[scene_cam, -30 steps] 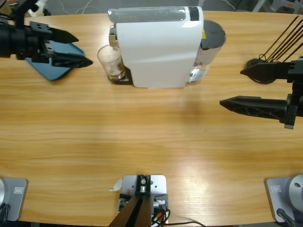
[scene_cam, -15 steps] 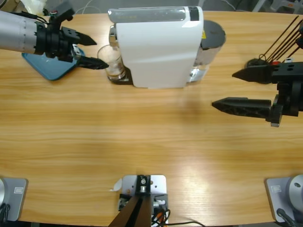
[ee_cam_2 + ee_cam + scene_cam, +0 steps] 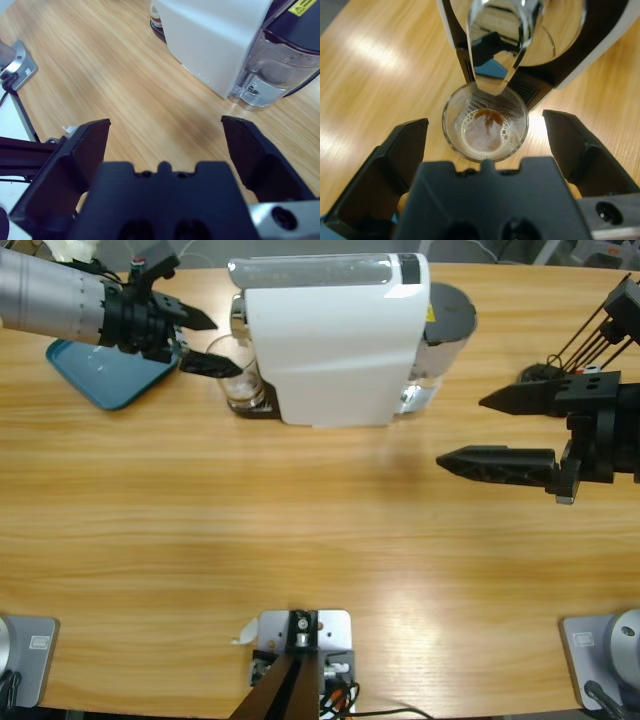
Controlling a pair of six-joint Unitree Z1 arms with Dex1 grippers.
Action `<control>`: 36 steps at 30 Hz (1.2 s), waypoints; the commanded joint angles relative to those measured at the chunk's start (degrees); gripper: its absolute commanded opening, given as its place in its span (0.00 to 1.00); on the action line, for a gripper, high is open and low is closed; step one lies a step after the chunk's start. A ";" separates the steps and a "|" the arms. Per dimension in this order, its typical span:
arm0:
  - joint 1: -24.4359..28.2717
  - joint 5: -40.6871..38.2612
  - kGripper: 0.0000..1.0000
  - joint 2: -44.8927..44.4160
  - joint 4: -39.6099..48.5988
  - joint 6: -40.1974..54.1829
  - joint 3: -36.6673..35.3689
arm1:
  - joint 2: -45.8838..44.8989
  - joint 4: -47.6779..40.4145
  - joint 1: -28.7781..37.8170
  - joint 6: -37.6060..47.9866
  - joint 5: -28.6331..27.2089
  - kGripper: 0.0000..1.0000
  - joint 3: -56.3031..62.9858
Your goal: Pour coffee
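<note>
Coffee (image 3: 482, 131) sits as a shallow brown pool with a ring of froth in the bottom of a clear glass (image 3: 485, 121), under the shiny spout (image 3: 501, 45) of the white coffee machine (image 3: 335, 340). In the left wrist view the glass stands in the middle of the frame between the two black fingers (image 3: 400, 155) of the left gripper (image 3: 485, 145), with a gap of bare wood on each side; the jaws are spread wide and neither touches the glass.

From above, the left gripper (image 3: 205, 340) comes in from the upper left of the frame, one finger tip lying across the rim of the glass (image 3: 236, 371) and the other up beside the machine's front. The liquid itself can't be made out from up there; only the wrist camera looks down into the glass. The high view shows a blue tray (image 3: 100, 375) under the left arm near the upper left corner, and black rods (image 3: 600, 325) fanning out at the upper right edge.

The right gripper (image 3: 480, 430) hangs at the right edge of the high view, jaws wide apart with nothing between them, well away from the machine. Its own camera looks across bare table (image 3: 125, 85) toward the machine's white side and the clear water tank (image 3: 280, 65) in the upper right, with the glass only a sliver at the top edge, mostly hidden by the machine.
</note>
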 commanded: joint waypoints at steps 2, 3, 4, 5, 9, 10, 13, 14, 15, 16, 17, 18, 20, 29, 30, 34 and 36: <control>-0.62 0.32 1.00 6.39 -1.37 0.31 -1.81 | 2.07 -0.64 -0.69 -0.46 1.11 1.00 1.97; -0.62 0.27 1.00 6.72 -1.37 0.23 -2.18 | 2.18 -0.67 -0.76 -0.46 1.11 1.00 1.97; -0.62 0.20 1.00 6.90 -1.37 0.16 -2.46 | 2.28 -0.69 -0.77 -0.46 1.20 1.00 1.97; -0.69 0.15 1.00 7.05 -1.37 0.08 -2.68 | 2.30 -0.76 -0.77 -0.46 1.27 1.00 2.01; -1.39 0.48 1.00 7.65 -1.31 0.04 -2.57 | 2.48 -0.76 -0.77 -0.46 1.38 1.00 2.15; -1.50 0.48 1.00 7.78 -1.28 0.04 -2.50 | 2.48 -0.76 -0.77 -0.46 1.43 1.00 2.13; -1.50 0.48 1.00 8.57 -1.28 0.25 -2.27 | 2.65 -0.85 -0.79 -0.46 1.61 1.00 2.08; -1.50 0.55 1.00 8.71 -1.28 0.39 -2.25 | 2.65 -0.85 -0.84 -0.46 1.64 1.00 2.06; -1.50 0.58 1.00 8.83 -1.35 0.50 -2.27 | 2.65 -0.85 -0.86 -0.46 1.69 1.00 2.09; -1.50 0.58 1.00 9.04 -1.37 0.57 -2.27 | 2.71 -0.85 -0.86 -0.46 1.73 1.00 2.15; -1.50 0.58 1.00 9.18 -1.37 0.57 -2.27 | 2.81 -0.85 -0.86 -0.46 1.73 1.00 2.09; -1.50 0.58 0.99 9.18 -1.37 0.57 -2.27 | 2.86 -0.90 -0.86 -0.46 1.75 1.00 2.06; -1.32 0.67 0.96 9.11 -1.37 0.69 -2.18 | 3.09 -1.13 -0.86 -0.46 1.82 1.00 2.06; -0.97 0.58 0.00 8.85 -2.40 0.74 -1.48 | 3.09 -1.38 -1.11 -0.46 1.82 1.00 2.06; -0.97 0.62 0.00 8.81 -2.42 0.74 -1.32 | 3.09 -1.38 -1.18 -0.46 1.82 1.00 2.06; -0.81 1.08 0.00 8.11 -2.42 0.92 0.12 | 3.09 -1.60 -1.48 -0.46 1.90 1.00 1.97; -0.76 1.52 0.00 6.84 -2.40 1.01 1.03 | 3.06 -1.64 -1.48 -0.46 1.90 1.00 1.97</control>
